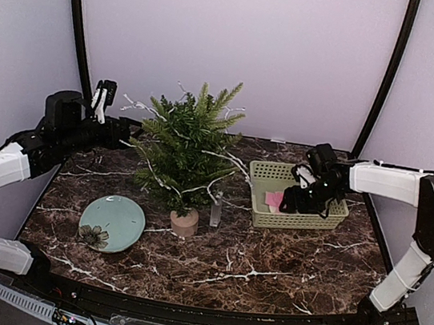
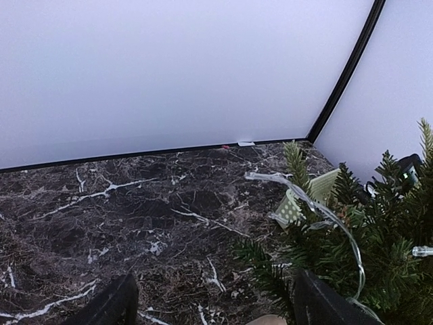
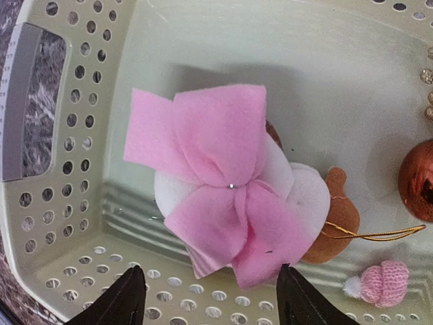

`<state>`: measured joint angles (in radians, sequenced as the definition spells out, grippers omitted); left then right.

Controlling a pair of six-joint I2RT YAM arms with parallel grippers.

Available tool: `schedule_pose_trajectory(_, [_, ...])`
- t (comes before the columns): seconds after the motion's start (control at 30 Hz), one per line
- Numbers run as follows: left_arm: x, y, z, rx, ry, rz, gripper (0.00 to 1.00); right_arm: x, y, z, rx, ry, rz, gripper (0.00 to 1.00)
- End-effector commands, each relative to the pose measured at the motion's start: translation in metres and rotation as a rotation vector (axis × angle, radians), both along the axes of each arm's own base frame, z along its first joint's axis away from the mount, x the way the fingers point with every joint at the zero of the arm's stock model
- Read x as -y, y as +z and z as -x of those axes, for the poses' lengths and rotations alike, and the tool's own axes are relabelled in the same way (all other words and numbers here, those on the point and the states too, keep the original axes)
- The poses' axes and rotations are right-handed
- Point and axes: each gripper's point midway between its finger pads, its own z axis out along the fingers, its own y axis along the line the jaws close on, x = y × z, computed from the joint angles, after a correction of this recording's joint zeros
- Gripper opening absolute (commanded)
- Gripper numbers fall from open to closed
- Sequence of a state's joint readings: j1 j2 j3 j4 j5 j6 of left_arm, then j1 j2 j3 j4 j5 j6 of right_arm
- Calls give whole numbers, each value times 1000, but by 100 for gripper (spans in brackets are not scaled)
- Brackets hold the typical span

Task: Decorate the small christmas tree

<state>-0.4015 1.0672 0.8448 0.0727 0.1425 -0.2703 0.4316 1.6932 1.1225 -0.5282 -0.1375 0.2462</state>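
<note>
The small christmas tree stands mid-table in a beige-pink pot, with a clear light string draped over its branches. My left gripper is held high at the tree's left and is open and empty. My right gripper is down inside the pale green basket, open, its fingertips either side of a pink and white felt bow ornament without touching it.
The basket also holds a brown felt ornament with gold thread, a copper bauble and a small pink knitted hat. A pale green plate lies front left of the tree. The light string's clear box stands by the pot.
</note>
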Motion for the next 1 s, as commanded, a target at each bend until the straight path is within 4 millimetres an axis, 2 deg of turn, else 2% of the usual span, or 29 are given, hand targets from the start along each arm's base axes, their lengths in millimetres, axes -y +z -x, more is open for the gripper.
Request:
schedule_pose_trajectory(0.0, [0, 18, 7, 49, -19, 33, 82, 28, -7, 42, -89, -45, 67, 71])
schedule_pose_trajectory(0.13, [0, 22, 10, 64, -28, 37, 82, 30, -21, 83, -201, -50, 15, 70])
schedule_pose_trajectory(0.23, [-1, 24, 13, 70, -28, 33, 82, 24, -20, 114, -252, -39, -19, 70])
schedule_pose_trajectory(0.3, [-2, 25, 14, 76, -27, 34, 82, 17, -20, 139, -287, -2, 4, 71])
schedule_pose_trajectory(0.47, [-3, 30, 17, 84, -30, 50, 82, -2, -39, 207, -413, 69, 24, 71])
schedule_pose_trajectory(0.57, [-2, 32, 18, 85, -35, 59, 82, 0, -43, 231, -445, 82, 35, 71])
schedule_pose_trajectory(0.67, [-1, 33, 20, 81, -43, 56, 82, 0, -20, 224, -369, 83, 25, 69])
schedule_pose_trajectory(0.77, [-1, 36, 21, 85, -45, 52, 82, -9, 23, 190, -192, 86, 7, 68])
schedule_pose_trajectory(0.83, [-1, 38, 22, 89, -47, 54, 82, -17, 43, 172, -102, 94, -12, 66])
schedule_pose_trajectory(0.9, [-1, 39, 22, 87, -52, 54, 82, -19, 44, 161, -60, 114, 15, 63])
schedule_pose_trajectory(0.97, [-1, 38, 22, 80, -51, 45, 82, -17, 34, 157, -63, 142, 70, 59])
